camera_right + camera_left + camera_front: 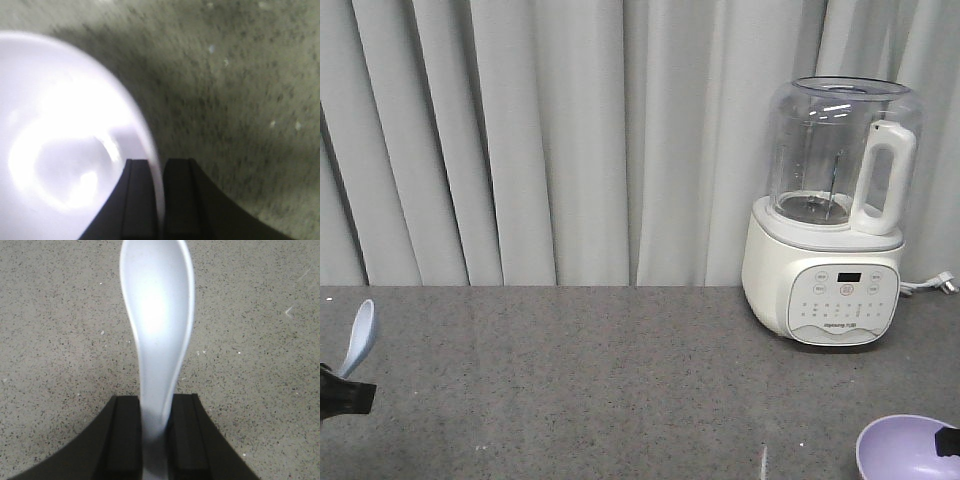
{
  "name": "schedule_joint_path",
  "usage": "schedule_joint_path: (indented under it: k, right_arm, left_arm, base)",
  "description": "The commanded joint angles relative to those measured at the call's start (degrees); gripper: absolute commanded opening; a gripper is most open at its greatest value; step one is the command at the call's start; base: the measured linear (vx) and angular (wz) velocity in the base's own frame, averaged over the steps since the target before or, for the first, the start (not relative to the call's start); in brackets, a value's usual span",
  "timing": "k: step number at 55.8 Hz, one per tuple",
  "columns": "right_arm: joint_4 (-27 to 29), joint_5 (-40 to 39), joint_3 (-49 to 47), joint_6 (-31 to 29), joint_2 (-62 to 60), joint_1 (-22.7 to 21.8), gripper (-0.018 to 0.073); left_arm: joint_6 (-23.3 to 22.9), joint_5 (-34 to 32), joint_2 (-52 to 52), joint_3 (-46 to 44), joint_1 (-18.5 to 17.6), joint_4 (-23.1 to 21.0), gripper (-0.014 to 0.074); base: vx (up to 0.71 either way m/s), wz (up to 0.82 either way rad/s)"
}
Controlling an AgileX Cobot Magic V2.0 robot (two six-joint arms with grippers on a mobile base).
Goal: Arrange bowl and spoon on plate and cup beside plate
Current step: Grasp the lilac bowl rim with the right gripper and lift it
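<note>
Pinching the handle end of the spoon (157, 315), the left gripper (156, 412) has both black pads closed on it, scoop pointing away above the speckled grey table (620, 380) at the near left. Thin, smooth plastic like this looks light and stiff but slippery, so it could swivel in a two-pad hold; gripping the narrow handle, well back from the scoop, seems right.

At the near right, the right gripper (161, 172) clamps the rim of the lavender bowl (65, 140), one pad inside the wall and one outside. The bowl also looks light and rigid, though a rim hold at one side may let it tilt. Neither plate nor cup is in view. A white blender (830, 220) stands far right.
</note>
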Motion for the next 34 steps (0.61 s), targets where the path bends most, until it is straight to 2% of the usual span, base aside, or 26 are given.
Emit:
schedule_joint_path:
  k: [1,8,12,24,27,34]
  right_arm:
    - [-1.57,-1.56,-1.57,-2.13,-3.31,-0.34,-0.0014]
    - [1.36,-3.95,-1.57,-5.84,-8.63,-0.34,-0.0013]
    - [6.75,-6.22,-1.57,-11.46,-13.38,-0.34,-0.0012]
    - [29.9,-8.02,-1.27,-35.02,-28.88,-0.34,-0.0011]
    - [35.21,-7.97,-0.37,-38.97,-32.77,-0.34,-0.001]
    - [43.55,-8.67,3.83,-45.62,-39.85,-0.34,-0.001]
  left_arm:
    - [0.14,-3.93,-1.57,-1.71,-0.43,-0.7,-0.0006]
    - [0.14,-5.06,-1.57,-1.71,-0.43,-0.7,-0.0006]
    - [0.14,-5.92,-1.62,-1.71,-0.43,-0.7,-0.0006]
    - [0.92,-7.27,-4.04,-1.63,-0.43,-0.85,-0.0006]
    - [0.97,-7.87,-5.81,-1.63,-0.43,-0.9,-0.0006]
    - [2.18,-8.02,-10.69,-1.58,-0.43,-0.9,-0.0006]
  base:
    - [0.0,0.0]
    - [0.0,0.0]
    - [0.0,0.0]
    - [0.0,0.0]
    - [0.0,0.0]
    - [0.0,0.0]
